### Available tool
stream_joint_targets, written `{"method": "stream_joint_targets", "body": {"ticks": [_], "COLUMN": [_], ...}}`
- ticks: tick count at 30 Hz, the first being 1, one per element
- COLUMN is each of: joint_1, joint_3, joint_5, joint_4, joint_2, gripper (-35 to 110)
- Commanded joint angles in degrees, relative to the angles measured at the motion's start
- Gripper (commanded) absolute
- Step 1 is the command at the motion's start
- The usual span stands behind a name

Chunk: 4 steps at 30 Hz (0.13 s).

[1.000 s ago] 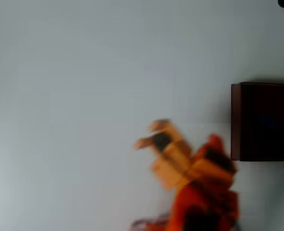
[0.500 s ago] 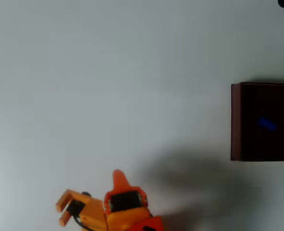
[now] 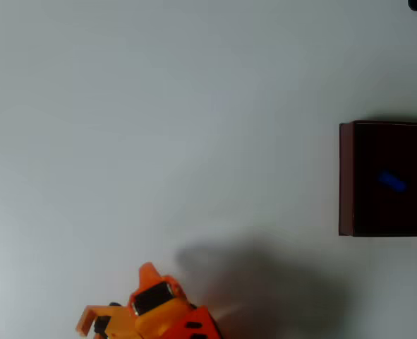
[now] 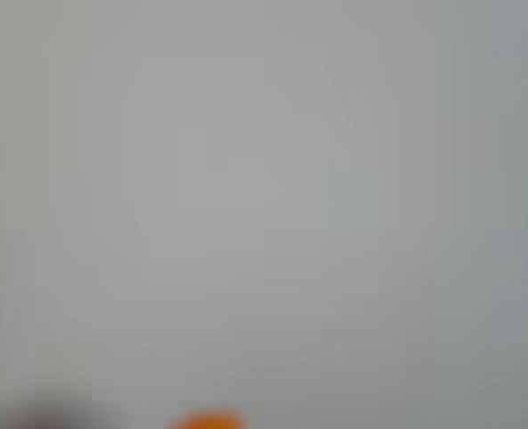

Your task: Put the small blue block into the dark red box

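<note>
**Inside the box: block at rest, arm far off**

Inside the square dark red box [image 3: 346, 176] with its near-black interior lies the tiny bright blue block [image 3: 391, 181], overhead. Well apart from the box, lower left, sits the orange gripper [image 3: 89, 322], fingers slightly apart, holding nothing.

A pale grey-white table [image 3: 159, 106] is seen from overhead, its surface plain and smooth. The dark red box [image 3: 346, 176] is set directly on it at the right edge of the overhead view, partly cut off by the frame.
</note>
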<state>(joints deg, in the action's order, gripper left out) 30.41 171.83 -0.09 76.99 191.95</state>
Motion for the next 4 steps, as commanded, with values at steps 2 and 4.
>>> {"method": "stream_joint_targets", "body": {"ticks": [2,4], "joint_1": [1.1,1.1], "joint_3": [0.3,0.3], "joint_5": [0.5,0.6], "joint_4": [0.4,0.4], "joint_2": [0.5,0.5], "gripper": [0,0]}}
